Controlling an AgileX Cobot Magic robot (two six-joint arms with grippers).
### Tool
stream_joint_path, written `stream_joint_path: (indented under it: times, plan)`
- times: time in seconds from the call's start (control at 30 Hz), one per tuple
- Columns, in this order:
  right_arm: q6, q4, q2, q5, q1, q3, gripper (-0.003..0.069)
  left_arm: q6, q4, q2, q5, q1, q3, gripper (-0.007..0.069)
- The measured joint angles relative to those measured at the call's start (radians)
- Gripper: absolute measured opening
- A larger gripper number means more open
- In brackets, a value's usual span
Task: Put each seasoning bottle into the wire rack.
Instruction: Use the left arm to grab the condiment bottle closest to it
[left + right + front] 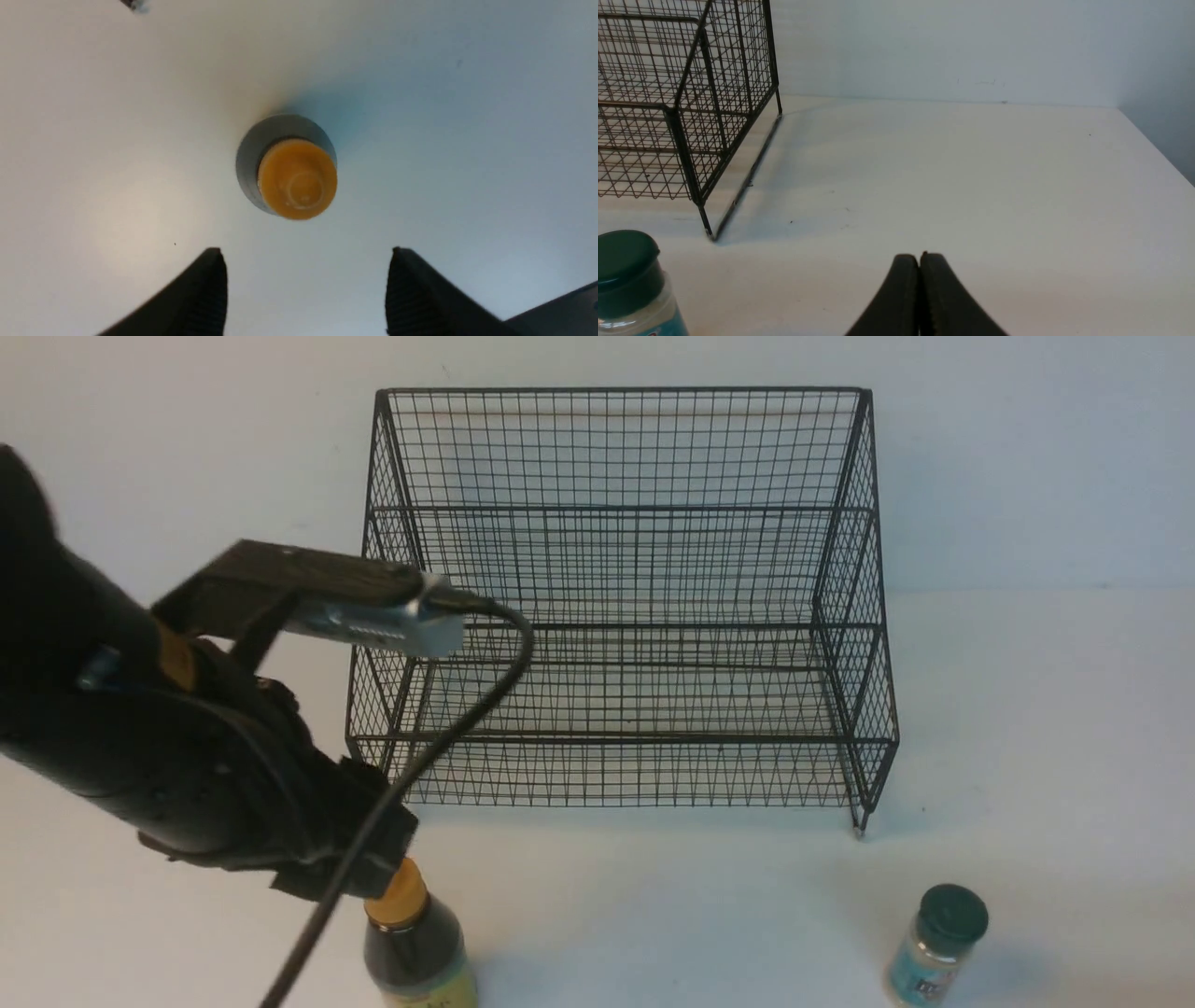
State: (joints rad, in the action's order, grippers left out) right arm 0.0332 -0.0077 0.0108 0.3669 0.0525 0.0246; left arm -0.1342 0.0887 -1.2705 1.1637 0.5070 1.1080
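Hovering above dark bottle (pixel 415 952): left end effector (pixel 306 252), jaws spread wide, nothing held. Orange cap (pixel 297 179) lines up with gap between fingers (pixel 212 289), clear of both. Bottle upright on tabletop (pixel 1027 709), 7 o'clock from wire rack (pixel 616 597), outside it. Green-lidded jar (pixel 938 943) upright at 5 o'clock from rack, also outside. Right end effector (pixel 920 255) pinched closed, empty; jar near it, not touching.

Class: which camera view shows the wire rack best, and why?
The front view: the whole wire rack shows, every tier, only its left edge crossed by the left arm. The right wrist view catches one end; the left wrist view shows mainly the bottle.
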Motion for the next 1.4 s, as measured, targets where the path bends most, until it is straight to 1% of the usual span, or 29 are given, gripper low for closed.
stream_joint_path:
  times: [0.13,0.2,0.3,0.6,0.73,0.9,1.0,1.2,1.4]
  plan:
    - [0.0,0.0,0.0,0.0,0.0,0.0,-0.0015,-0.008,-0.022,-0.054,-0.039,0.028,0.0,0.0466]
    - [0.0,0.0,0.0,0.0,0.0,0.0,-0.0015,-0.012,-0.033,-0.086,-0.069,0.031,0.0,0.0493]
    - [0.0,0.0,0.0,0.0,0.0,0.0,-0.0015,-0.014,-0.038,-0.116,-0.095,0.031,0.0,0.0511]
    - [0.0,0.0,0.0,0.0,0.0,0.0,-0.0015,-0.014,-0.059,-0.188,-0.098,0.032,0.0,0.0513]
    - [0.0,0.0,0.0,0.0,0.0,0.0,-0.0015,0.016,-0.089,-0.197,-0.098,0.032,0.0,0.0508]
    - [0.0,0.0,0.0,0.0,0.0,0.0,-0.0015,0.02,-0.104,-0.197,-0.086,0.032,0.0,0.0447]
    - [0.0,0.0,0.0,0.0,0.0,0.0,-0.0015,0.02,-0.103,-0.197,-0.065,0.032,0.0,0.0375]
    - [0.0,0.0,0.0,0.0,0.0,0.0,-0.0015,0.02,-0.104,-0.197,-0.06,0.032,0.0,0.0286]
    - [0.0,0.0,0.0,0.0,0.0,0.0,-0.0015,0.014,-0.104,-0.197,-0.035,0.032,0.006,0.0284]
